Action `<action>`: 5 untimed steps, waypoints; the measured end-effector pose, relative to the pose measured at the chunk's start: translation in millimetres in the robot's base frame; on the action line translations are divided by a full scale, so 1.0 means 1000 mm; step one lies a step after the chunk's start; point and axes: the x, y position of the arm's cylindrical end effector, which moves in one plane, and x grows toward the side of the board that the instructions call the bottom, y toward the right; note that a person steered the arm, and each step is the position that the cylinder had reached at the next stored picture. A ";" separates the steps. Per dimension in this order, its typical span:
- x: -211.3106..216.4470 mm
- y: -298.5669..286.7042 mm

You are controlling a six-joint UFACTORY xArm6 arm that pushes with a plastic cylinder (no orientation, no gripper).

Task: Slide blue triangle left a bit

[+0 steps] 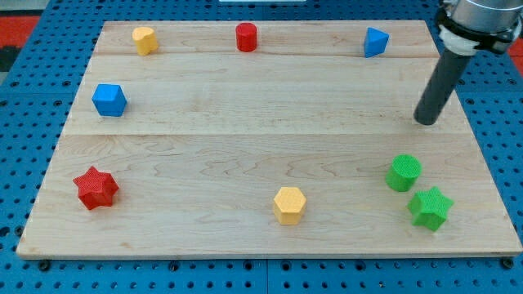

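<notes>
The blue triangle (375, 42) lies near the view's top right of the wooden board (245, 106). My tip (426, 122) rests on the board at the view's right, well below and to the right of the blue triangle, apart from it. No block touches the tip.
A yellow block (145, 40) and a red cylinder (246, 37) lie along the top. A blue cube (109, 100) and a red star (96, 188) are at the left. A yellow hexagon (289, 204) is at bottom middle. A green cylinder (404, 172) and a green star (430, 207) are at bottom right.
</notes>
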 end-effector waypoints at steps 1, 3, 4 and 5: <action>0.022 -0.045; 0.061 -0.004; 0.026 0.031; -0.057 0.080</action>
